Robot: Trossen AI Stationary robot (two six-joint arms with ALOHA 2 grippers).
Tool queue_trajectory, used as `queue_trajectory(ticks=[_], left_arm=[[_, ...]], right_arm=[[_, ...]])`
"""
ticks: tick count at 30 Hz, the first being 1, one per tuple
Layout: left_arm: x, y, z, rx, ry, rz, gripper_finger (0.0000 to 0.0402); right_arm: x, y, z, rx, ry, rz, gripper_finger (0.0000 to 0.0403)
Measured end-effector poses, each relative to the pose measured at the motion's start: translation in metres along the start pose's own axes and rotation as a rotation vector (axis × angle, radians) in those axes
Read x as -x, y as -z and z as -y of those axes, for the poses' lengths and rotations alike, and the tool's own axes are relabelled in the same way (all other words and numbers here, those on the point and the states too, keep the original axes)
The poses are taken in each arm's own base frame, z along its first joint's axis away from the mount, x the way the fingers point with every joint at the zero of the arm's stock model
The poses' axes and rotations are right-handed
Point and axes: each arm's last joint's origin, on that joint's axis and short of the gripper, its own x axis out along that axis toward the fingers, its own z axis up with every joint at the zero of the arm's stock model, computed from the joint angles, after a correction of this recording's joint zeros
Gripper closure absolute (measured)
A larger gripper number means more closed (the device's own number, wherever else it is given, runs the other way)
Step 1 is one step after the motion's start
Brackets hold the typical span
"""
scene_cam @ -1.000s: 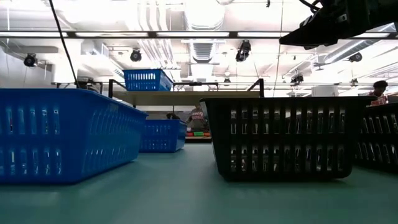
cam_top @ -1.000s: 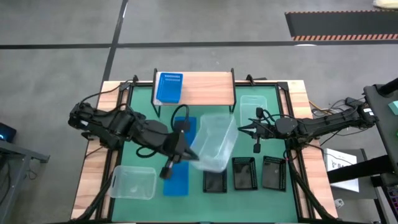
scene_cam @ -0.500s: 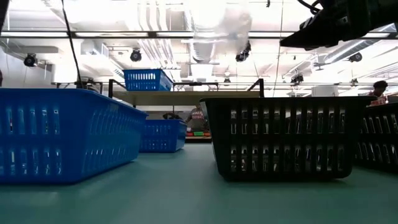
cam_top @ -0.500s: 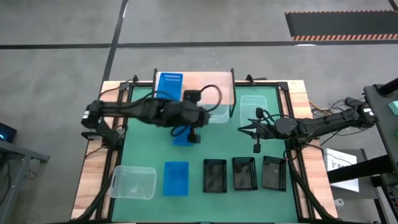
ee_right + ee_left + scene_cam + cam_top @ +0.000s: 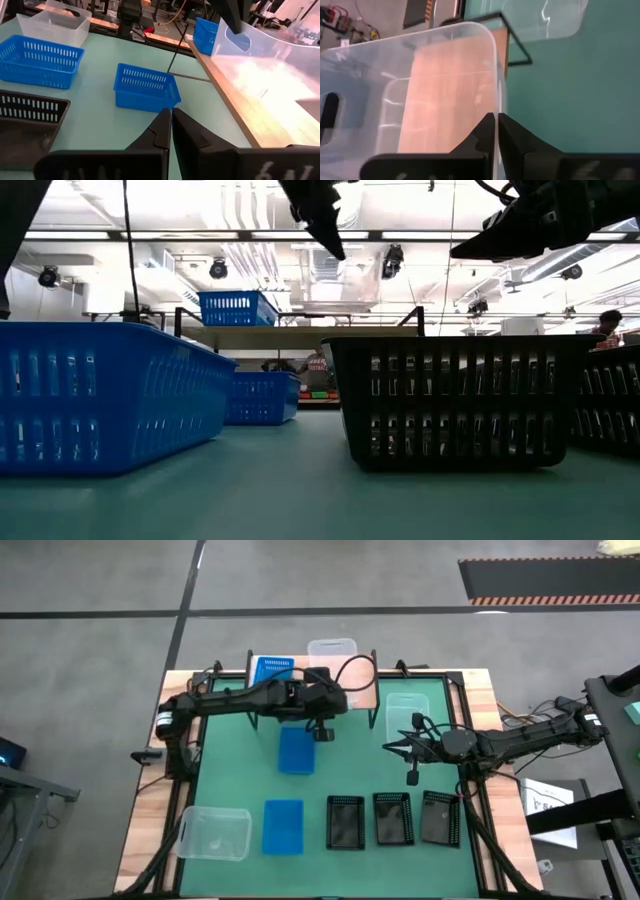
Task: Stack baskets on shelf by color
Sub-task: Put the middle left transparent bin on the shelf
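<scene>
Two arms are out over the surface. The left fingers are pinched onto the rim of a clear basket, holding it over the shelf — its far end juts past the shelf's back edge, a blue basket just beside it on the plank. The right fingers hang pressed together with nothing between them, a second clear basket on the table beside them. Three black baskets sit in a row near them.

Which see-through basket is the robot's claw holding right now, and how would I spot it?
Find the wooden shelf at the table's far edge. The clear basket hangs over its middle, pinched by the left claw. Unlike the other clear baskets, it is off the green table.
</scene>
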Motion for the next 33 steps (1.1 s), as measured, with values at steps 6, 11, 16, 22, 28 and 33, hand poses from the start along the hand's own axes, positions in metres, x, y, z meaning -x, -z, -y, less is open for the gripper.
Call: queue_trajectory(ticks=[6, 11, 16, 22, 28, 33], left_arm=[[-0.001, 0.004, -0.002, -0.003, 0.028, -0.018, 0.0402], [-0.003, 0.01, -0.001, -0.025, 0.102, -0.048, 0.0402], [-0.008, 0.013, 0.001, -0.076, 0.109, -0.063, 0.0402], [-0.014, 0.018, -0.004, -0.076, 0.104, -0.084, 0.0402], [-0.017, 0.022, -0.012, -0.043, 0.091, -0.096, 0.0402], [-0.018, 0.023, -0.016, -0.035, 0.085, -0.102, 0.0402]], right_arm=[[0.0, 0.001, 0.0, -0.001, -0.003, -0.012, 0.0394], [0.0, 0.001, 0.0, -0.004, -0.003, -0.013, 0.0394], [0.0, 0.001, 0.0, -0.007, -0.003, -0.013, 0.0394], [0.0, 0.001, 0.0, -0.008, -0.003, -0.013, 0.0394], [0.0, 0.001, 0.0, -0.008, -0.003, -0.013, 0.0394], [0.0, 0.001, 0.0, -0.007, -0.003, -0.013, 0.0394]])
